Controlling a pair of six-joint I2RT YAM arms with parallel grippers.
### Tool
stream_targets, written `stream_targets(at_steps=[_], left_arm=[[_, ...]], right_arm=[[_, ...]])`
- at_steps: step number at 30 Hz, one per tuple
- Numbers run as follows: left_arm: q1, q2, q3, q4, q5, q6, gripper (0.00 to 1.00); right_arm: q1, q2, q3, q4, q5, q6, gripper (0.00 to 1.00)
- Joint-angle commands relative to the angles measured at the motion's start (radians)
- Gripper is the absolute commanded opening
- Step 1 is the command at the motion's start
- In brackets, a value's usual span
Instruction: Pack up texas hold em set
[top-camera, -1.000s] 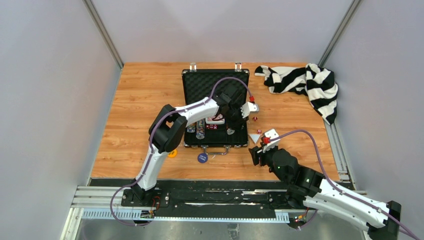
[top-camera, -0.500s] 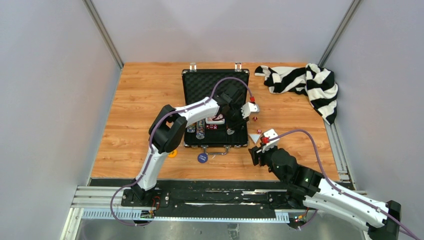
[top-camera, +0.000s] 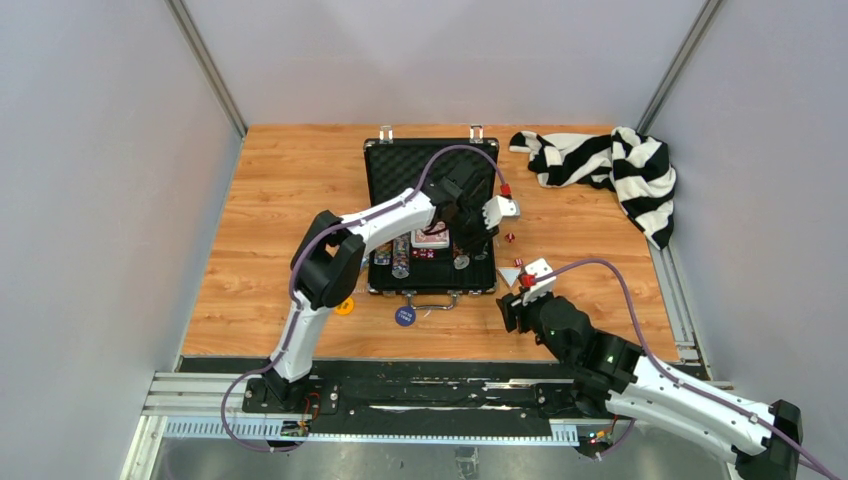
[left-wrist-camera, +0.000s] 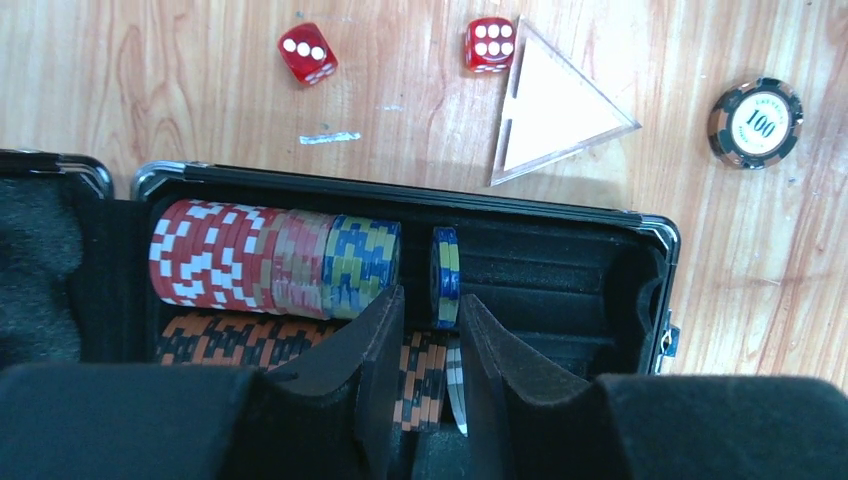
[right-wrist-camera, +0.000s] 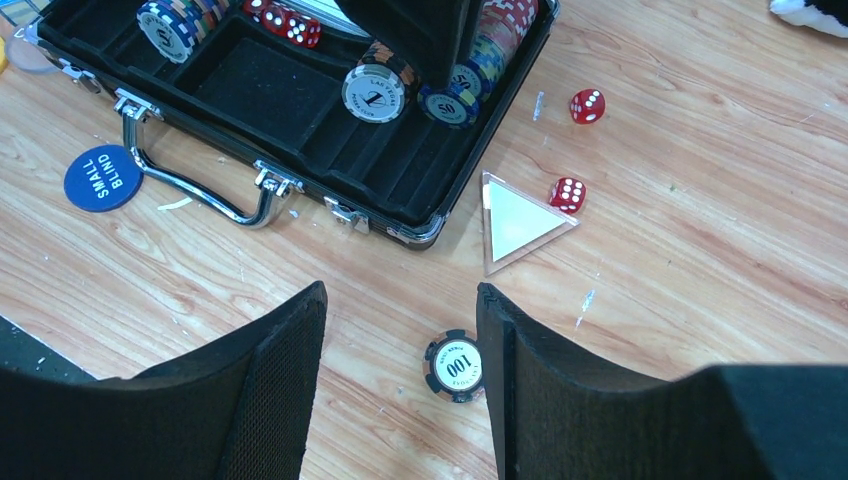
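The black briefcase (top-camera: 430, 160) lies open mid-table, its slots holding rows of poker chips (left-wrist-camera: 215, 255). My left gripper (left-wrist-camera: 430, 300) is down in the chip slots at the case's right end (top-camera: 470, 245). Its jaws are slightly open, and a blue-and-yellow chip (left-wrist-camera: 446, 277) stands on edge just past the tips, loose in the gap. My right gripper (right-wrist-camera: 400, 295) hovers open over a black "100" chip (right-wrist-camera: 454, 366) flat on the table. The chip lies close to the right finger. Two red dice (right-wrist-camera: 587, 106) (right-wrist-camera: 567, 194) lie beside the case.
A clear triangular plate (right-wrist-camera: 515, 222) lies between the dice and the case corner. A blue "small blind" button (right-wrist-camera: 103, 178) sits by the metal handle (right-wrist-camera: 190, 185), an orange button (top-camera: 345, 307) further left. The striped cloth (top-camera: 610, 165) is bunched at the back right.
The left gripper's jaws have parted a little and it has shifted slightly toward the back of the case. The right gripper has barely moved.
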Motion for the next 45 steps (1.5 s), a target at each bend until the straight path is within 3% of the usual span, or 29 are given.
stream_targets(at_steps=[1,6,10,13,16,17,18,19,22,23,28,35,45], left_arm=[[0.005,-0.087,0.026,0.03,-0.005,0.034,0.33],[0.006,-0.137,0.025,0.02,-0.027,0.047,0.33],[0.017,-0.218,-0.025,0.062,-0.047,-0.012,0.33],[0.046,-0.334,-0.164,0.251,-0.194,-0.185,0.32],[0.069,-0.531,-0.405,0.482,-0.46,-0.367,0.35],[0.069,-0.598,-0.484,0.551,-0.539,-0.422,0.41],[0.069,-0.654,-0.558,0.603,-0.59,-0.463,0.56],[0.07,-0.711,-0.621,0.641,-0.618,-0.495,0.65],[0.074,-0.839,-0.782,0.736,-0.627,-0.623,0.92],[0.075,-0.873,-0.835,0.772,-0.611,-0.647,0.95],[0.075,-1.06,-1.024,0.88,-0.594,-0.779,0.97],[0.08,-1.27,-1.175,0.926,-0.523,-0.947,0.99],[0.09,-1.269,-1.235,0.911,-0.462,-1.035,0.99]], right_arm=[[-0.02,0.011,-0.015,0.036,-0.012,0.01,0.57],[-0.051,0.053,-0.025,0.091,-0.06,0.027,0.56],[-0.149,0.186,-0.001,0.155,-0.161,0.058,0.55],[-0.191,0.289,0.037,0.2,-0.183,0.061,0.42],[-0.201,0.363,0.097,0.187,-0.134,0.056,0.4],[-0.204,0.376,0.119,0.161,-0.103,0.066,0.4],[-0.205,0.384,0.138,0.129,-0.081,0.08,0.44],[-0.208,0.387,0.152,0.095,-0.062,0.096,0.52],[-0.21,0.392,0.172,-0.015,0.006,0.155,0.64],[-0.212,0.4,0.177,-0.054,0.029,0.176,0.66],[-0.214,0.414,0.137,-0.133,0.056,0.281,0.76],[-0.266,0.389,0.073,-0.085,-0.015,0.33,0.77],[-0.313,0.449,0.021,-0.006,-0.128,0.335,0.77]])
